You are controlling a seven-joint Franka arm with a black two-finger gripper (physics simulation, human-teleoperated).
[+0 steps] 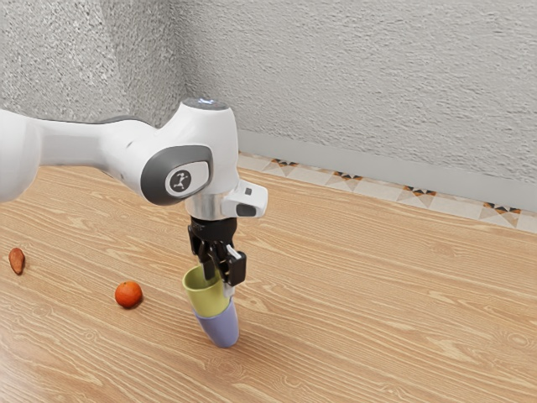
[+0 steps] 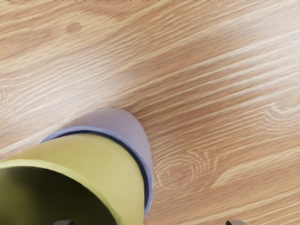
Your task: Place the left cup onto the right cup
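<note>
A yellow-green cup (image 1: 204,290) sits nested in a lavender cup (image 1: 220,327) on the wooden table (image 1: 377,285). The stack leans, its mouth tipped toward the exterior view's left. My gripper (image 1: 221,270) hangs right over the yellow-green cup's rim and is open, one finger over the cup's mouth and the other outside its wall. In the wrist view the yellow-green cup (image 2: 84,173) lies just under my hand, with the lavender cup (image 2: 129,133) wrapped around its lower part.
A small orange fruit (image 1: 128,294) lies on the table toward the exterior view's left of the cups. A reddish-brown piece (image 1: 16,260) rests near the left edge. A grey wall (image 1: 377,75) rises behind the table.
</note>
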